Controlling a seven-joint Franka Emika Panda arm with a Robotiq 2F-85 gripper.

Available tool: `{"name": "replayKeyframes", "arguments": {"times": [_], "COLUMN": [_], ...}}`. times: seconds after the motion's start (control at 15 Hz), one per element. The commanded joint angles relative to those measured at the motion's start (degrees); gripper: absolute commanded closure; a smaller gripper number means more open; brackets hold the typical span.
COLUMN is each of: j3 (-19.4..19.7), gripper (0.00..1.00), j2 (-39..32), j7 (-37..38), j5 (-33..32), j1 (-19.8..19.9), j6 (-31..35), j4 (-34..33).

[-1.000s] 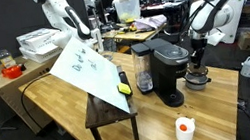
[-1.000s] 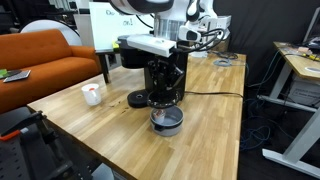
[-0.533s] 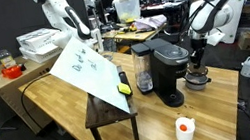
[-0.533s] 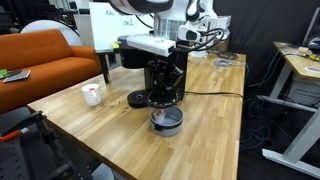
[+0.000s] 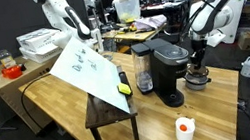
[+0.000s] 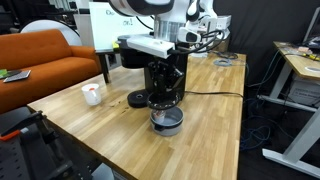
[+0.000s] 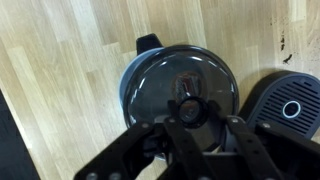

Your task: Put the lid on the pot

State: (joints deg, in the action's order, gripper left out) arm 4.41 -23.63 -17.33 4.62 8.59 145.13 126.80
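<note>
In the wrist view the dark round lid (image 7: 165, 80) is held above the grey pot, whose short handle (image 7: 147, 44) sticks out at the top. My gripper (image 7: 193, 112) comes in from the bottom, and its two black fingers close on the lid's small centre knob from either side. In both exterior views the gripper (image 5: 198, 68) (image 6: 166, 104) hangs straight down over the pot (image 5: 199, 81) (image 6: 166, 125), which stands on the wooden table beside the coffee machine.
The black coffee machine (image 5: 170, 65) with its clear jug (image 5: 144, 77) stands right next to the pot; its dark edge shows in the wrist view (image 7: 290, 105). A small white cup with something orange-red inside (image 5: 184, 128) (image 6: 91, 94) stands on the table. An orange sofa (image 6: 40, 60) is nearby.
</note>
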Motion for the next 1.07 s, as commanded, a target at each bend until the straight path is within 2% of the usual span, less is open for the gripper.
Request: {"name": "replayKeyframes", "arguments": {"times": [0.0, 1.0], "j3": [-1.51, -1.29], "gripper": [0.92, 0.92], "j2": [-2.15, -9.95], "j7": [0.41, 1.41], "j5": [0.16, -0.98], "j1": [1.13, 1.86], "j6": [0.63, -0.03], "j4": [-1.15, -7.75]}}
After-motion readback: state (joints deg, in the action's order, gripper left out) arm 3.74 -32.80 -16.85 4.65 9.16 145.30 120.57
